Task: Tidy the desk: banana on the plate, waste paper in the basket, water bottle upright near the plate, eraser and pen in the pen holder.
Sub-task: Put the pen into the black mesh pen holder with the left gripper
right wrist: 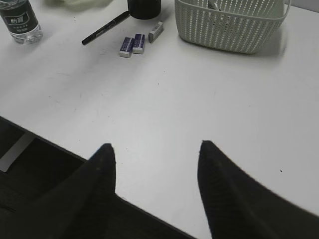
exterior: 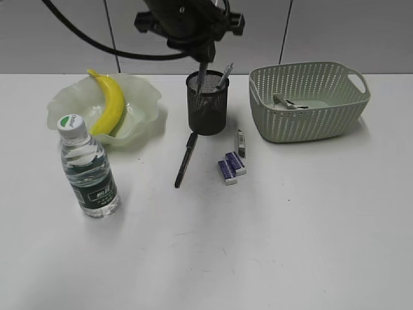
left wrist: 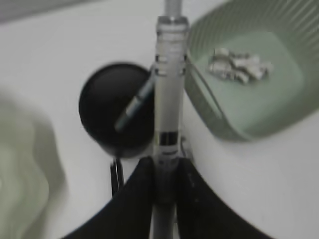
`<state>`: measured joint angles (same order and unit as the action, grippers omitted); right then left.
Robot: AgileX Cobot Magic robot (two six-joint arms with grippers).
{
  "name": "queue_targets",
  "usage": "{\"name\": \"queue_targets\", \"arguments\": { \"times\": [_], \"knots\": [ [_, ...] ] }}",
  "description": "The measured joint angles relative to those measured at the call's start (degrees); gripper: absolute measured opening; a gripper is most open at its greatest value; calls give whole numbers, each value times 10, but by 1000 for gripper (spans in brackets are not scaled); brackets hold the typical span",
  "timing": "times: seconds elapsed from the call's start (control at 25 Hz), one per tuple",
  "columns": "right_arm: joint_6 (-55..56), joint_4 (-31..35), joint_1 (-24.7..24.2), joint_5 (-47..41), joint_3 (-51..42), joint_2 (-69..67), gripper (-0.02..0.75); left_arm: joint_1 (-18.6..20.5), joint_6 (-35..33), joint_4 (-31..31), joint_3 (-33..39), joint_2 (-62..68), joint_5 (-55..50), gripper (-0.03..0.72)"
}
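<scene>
Overhead, left jaws (left wrist: 164,172) pinch a grey pen (left wrist: 168,94) above the pen holder (left wrist: 115,107) — right jaws (right wrist: 155,154) gape.

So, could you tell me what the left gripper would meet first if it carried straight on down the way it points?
Most likely the pen holder: the left gripper holds a silver pen above its open mouth, though depth is unclear.

Three camera views of one white desk (exterior: 290,226).
Exterior looks down from the front edge; left wrist hangs close above the pen holder (left wrist: 117,107); right wrist looks in low from the front edge, sharing it.
</scene>
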<state>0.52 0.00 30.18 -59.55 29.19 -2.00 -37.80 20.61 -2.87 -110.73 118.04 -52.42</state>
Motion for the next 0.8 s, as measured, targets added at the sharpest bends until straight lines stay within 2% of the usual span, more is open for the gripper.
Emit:
{"name": "queue_targets", "arguments": {
  "times": [0.12, 0.36, 0.56, 0.8],
  "knots": [
    [0, 0, 0, 0, 0, 0, 426, 7, 0, -29, 1, 2, 98, 90],
    [0, 0, 0, 0, 0, 0, 426, 30, 0, -37, 4, 45, 279, 90],
    [-1, 0, 0, 0, 0, 0, 426, 51, -1, -51, 5, 94, 316, 90],
    [-1, 0, 0, 0, 0, 0, 426, 57, -1, -61, 5, 143, 330, 90]
  ]
}}
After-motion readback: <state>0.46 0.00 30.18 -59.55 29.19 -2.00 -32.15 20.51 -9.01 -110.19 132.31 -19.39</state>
